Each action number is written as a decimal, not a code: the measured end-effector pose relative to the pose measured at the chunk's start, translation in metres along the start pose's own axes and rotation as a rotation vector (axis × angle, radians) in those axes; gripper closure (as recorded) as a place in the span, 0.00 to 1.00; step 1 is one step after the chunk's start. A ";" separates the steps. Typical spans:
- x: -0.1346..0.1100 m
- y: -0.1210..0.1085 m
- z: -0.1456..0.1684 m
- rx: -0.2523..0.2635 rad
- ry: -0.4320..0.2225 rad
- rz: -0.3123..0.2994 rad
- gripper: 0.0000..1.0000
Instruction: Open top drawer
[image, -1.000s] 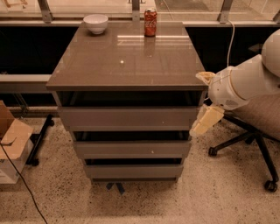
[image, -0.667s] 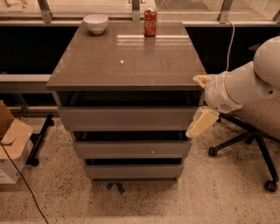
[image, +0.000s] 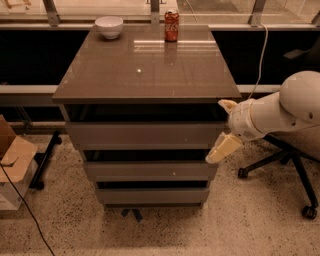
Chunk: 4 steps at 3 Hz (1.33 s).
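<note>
The top drawer is the widest grey-taupe front, just under the brown table top, with a dark gap above it. Two narrower drawer fronts sit below it. My gripper comes in from the right on a white arm. It is open, with one cream finger at the top right corner of the drawer front and the other finger by its lower right corner. The drawer's right end lies between them.
A white bowl and a red soda can stand at the back of the table top. A black office chair base is on the floor at the right. A cardboard box and a cable lie at the left.
My gripper and arm have moved a little to the left, closing in on the right end of the top drawer front. The drawers have not moved.
</note>
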<state>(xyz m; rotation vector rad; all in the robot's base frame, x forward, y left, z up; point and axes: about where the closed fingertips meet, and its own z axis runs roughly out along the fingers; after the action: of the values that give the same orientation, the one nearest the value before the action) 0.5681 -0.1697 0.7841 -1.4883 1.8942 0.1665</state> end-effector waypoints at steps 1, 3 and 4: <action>0.008 -0.002 0.019 -0.010 -0.028 0.021 0.00; 0.025 -0.005 0.063 -0.075 -0.082 0.065 0.00; 0.032 -0.014 0.092 -0.123 -0.081 0.063 0.00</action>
<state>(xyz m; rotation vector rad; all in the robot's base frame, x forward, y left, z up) 0.6195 -0.1531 0.7013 -1.4795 1.8962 0.3730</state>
